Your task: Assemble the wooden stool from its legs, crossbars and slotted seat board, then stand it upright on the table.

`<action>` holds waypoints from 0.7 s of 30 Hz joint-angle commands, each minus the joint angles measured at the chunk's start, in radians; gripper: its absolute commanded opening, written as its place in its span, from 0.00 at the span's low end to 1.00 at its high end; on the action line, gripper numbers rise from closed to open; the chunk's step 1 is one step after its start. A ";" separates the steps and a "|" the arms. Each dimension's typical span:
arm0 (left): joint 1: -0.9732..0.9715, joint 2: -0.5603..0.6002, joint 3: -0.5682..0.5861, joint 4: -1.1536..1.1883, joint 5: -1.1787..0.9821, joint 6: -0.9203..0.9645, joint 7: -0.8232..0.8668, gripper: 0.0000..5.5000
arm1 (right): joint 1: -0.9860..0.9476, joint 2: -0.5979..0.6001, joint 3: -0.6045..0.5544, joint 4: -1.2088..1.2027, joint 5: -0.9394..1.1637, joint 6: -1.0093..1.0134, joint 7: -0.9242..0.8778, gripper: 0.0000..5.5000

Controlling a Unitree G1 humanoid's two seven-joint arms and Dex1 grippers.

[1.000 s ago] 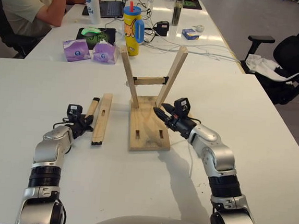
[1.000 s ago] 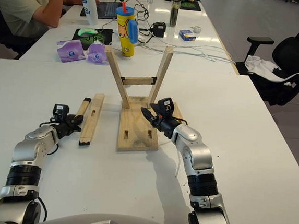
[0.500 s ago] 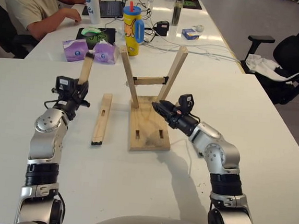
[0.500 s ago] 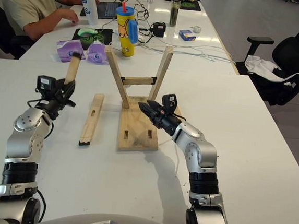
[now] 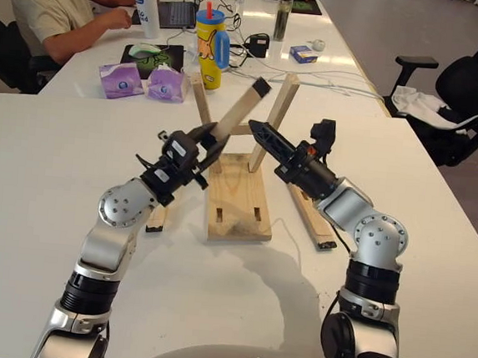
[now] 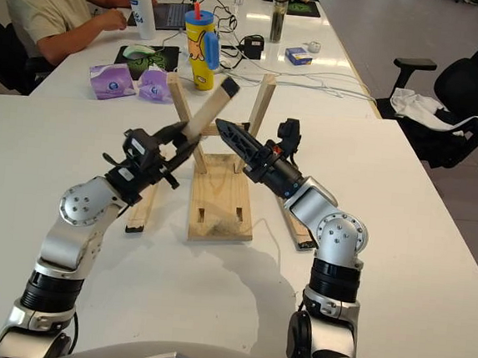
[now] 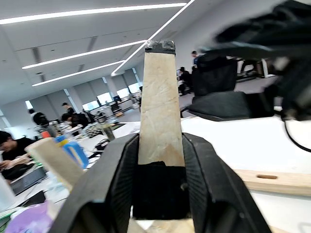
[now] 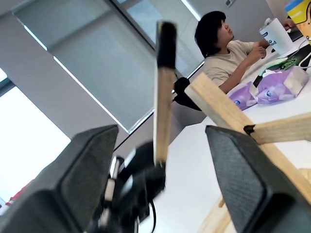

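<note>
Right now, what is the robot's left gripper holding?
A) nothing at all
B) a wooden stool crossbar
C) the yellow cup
B: the left gripper is shut on a wooden crossbar, which tilts up above the seat board.

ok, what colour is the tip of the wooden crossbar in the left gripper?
Black tip on a pale wooden crossbar; clearest in the left wrist view.

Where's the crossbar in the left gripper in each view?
Left eye: upper middle, crossbar slanting up from the left gripper.
Right eye: same, slightly left of centre.
Left wrist: clamped between the fingers.
Right wrist: seen through the right gripper's open fingers.
Shared landmark: its black cap.
</note>
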 commanded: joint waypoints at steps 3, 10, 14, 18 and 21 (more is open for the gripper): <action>0.007 -0.009 -0.034 0.005 0.031 -0.015 -0.002 0.24 | -0.043 0.003 -0.041 0.047 0.063 -0.016 -0.072 0.61; 0.018 -0.010 -0.037 0.013 0.031 -0.004 -0.001 0.24 | -0.044 0.015 -0.056 0.049 0.113 -0.044 -0.117 0.44; 0.017 -0.006 -0.038 0.012 0.027 0.005 -0.007 0.24 | -0.040 0.015 -0.049 0.050 0.131 -0.055 -0.129 0.31; 0.017 -0.012 -0.049 0.013 0.024 0.016 -0.013 0.24 | -0.042 0.019 -0.045 0.061 0.127 -0.073 -0.136 0.18; 0.017 -0.014 -0.054 0.015 0.022 0.022 -0.016 0.24 | -0.040 0.015 -0.043 0.066 0.126 -0.079 -0.137 0.10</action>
